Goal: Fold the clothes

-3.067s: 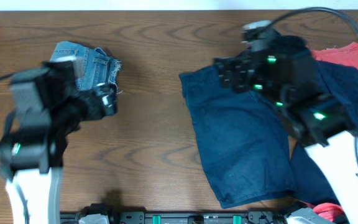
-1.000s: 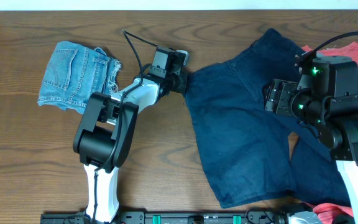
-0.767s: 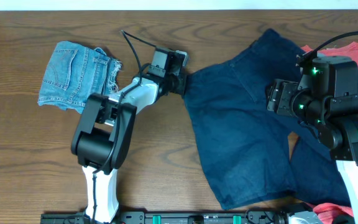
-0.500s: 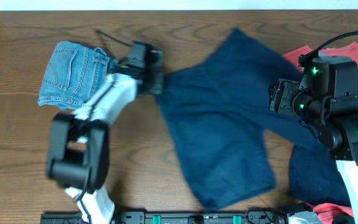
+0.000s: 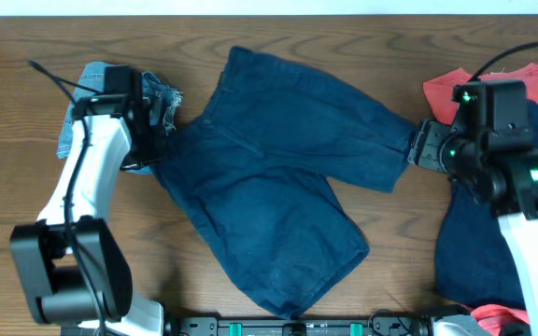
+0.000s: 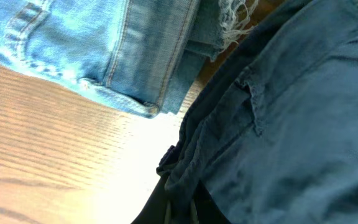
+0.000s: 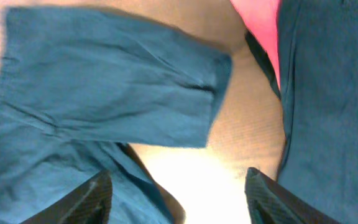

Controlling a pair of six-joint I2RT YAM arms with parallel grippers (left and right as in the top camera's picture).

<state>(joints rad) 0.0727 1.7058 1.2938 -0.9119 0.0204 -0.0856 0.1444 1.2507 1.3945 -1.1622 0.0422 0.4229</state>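
— Shorts [image 5: 269, 187]?
— Navy, spread mid-tabletop [image 5: 26, 205]. The left gripper [image 6: 178, 198] pinches their edge beside the denim shorts [image 5: 106, 103].
— Right gripper [image 7: 179, 190]?
— Jaws apart, empty, near the right edge.

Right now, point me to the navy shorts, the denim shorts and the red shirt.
navy shorts [image 5: 269, 187], overhead view, middle of the spread fabric.
denim shorts [image 6: 73, 37], left wrist view, light-blue panel beside the stitched seam.
red shirt [image 5: 442, 93], overhead view, its exposed left corner.
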